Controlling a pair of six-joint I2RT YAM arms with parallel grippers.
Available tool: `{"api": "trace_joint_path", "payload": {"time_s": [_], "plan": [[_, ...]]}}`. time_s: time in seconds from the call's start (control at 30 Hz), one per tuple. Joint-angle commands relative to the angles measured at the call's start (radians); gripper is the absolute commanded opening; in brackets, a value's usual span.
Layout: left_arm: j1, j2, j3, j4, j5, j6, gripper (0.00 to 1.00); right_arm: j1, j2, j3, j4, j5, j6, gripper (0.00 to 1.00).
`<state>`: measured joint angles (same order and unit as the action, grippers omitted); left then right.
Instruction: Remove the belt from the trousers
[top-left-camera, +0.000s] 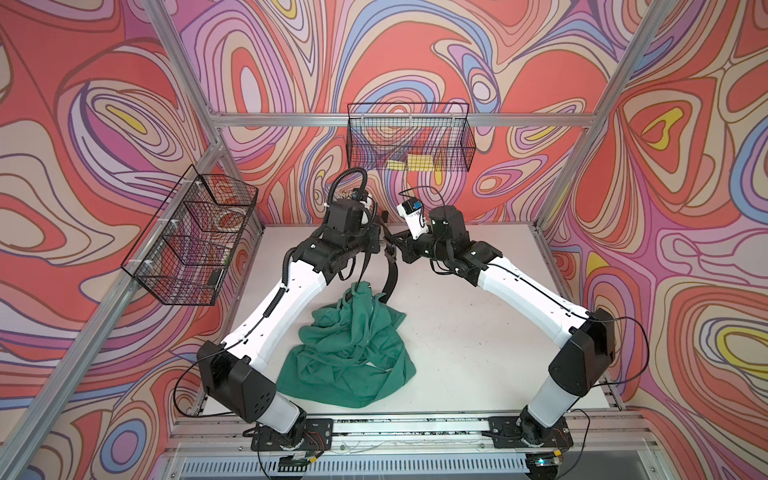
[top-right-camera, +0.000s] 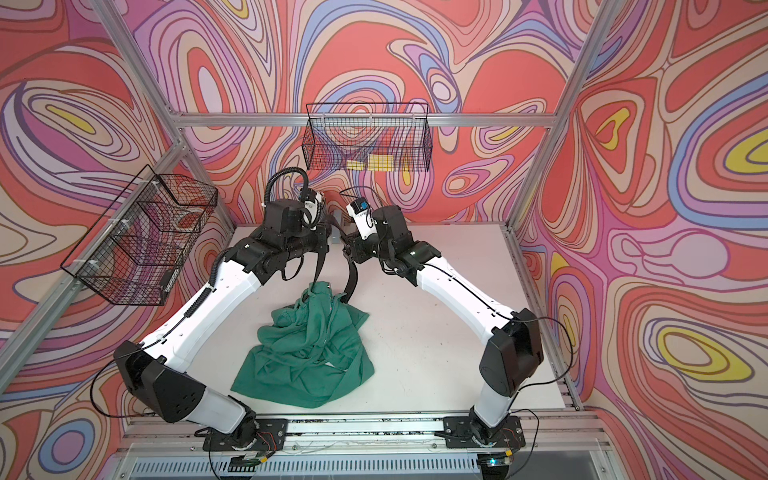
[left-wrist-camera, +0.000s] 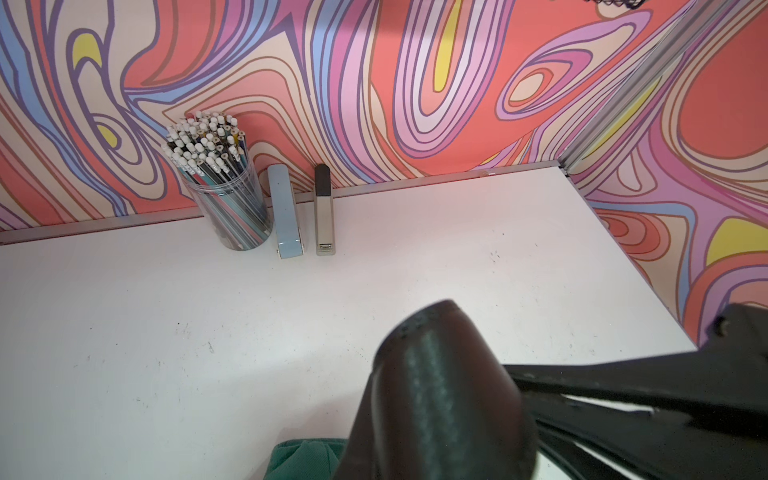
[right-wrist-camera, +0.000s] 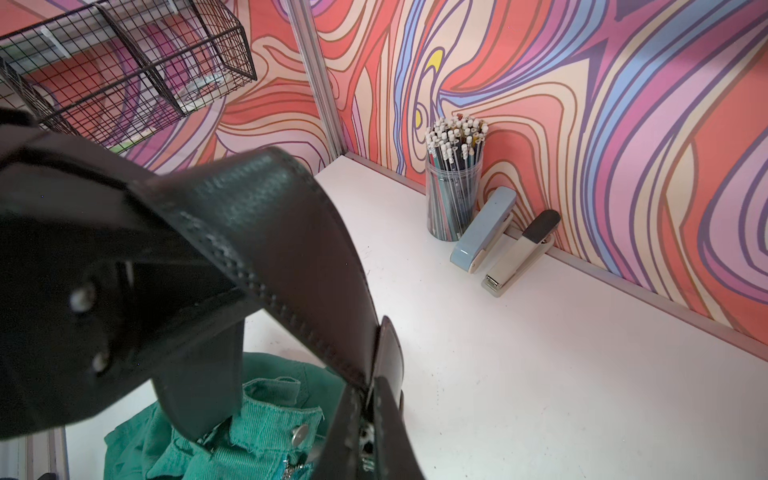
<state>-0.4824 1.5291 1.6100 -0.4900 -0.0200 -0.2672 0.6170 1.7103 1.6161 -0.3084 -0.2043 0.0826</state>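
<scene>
Two strands of the belt (top-left-camera: 390, 276) are hanging, in both top views, from the left gripper (top-left-camera: 379, 241) and right gripper (top-left-camera: 398, 245). Both are clamping it high over the table (top-left-camera: 478, 332), its length running steeply down into the crumpled trousers (top-left-camera: 349, 345), probably to draw it free. In the left wrist view the strap is arching over closed fingers (left-wrist-camera: 623, 382). In the right wrist view it is bending across the gripper and dropping beside the waistband button (right-wrist-camera: 300, 432), apparently threading the cloth there.
</scene>
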Motion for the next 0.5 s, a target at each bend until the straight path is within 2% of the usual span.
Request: {"api": "trace_joint_path", "payload": {"time_s": [0.0, 0.17, 0.27, 0.47], "plan": [[0.005, -0.102, 0.099, 0.142, 0.074, -0.033, 0.00, -0.013, 0.053, -0.054, -0.126, 0.050, 0.023, 0.09], [0.010, -0.082, 0.144, 0.145, 0.118, -0.046, 0.00, -0.013, 0.055, -0.064, -0.118, 0.056, 0.029, 0.17], [0.013, -0.060, 0.188, 0.143, 0.146, -0.047, 0.00, -0.015, 0.088, -0.068, -0.122, 0.088, 0.036, 0.18], [0.020, -0.016, 0.279, 0.149, 0.215, -0.058, 0.00, -0.045, 0.096, -0.090, -0.121, 0.127, 0.065, 0.06]]}}
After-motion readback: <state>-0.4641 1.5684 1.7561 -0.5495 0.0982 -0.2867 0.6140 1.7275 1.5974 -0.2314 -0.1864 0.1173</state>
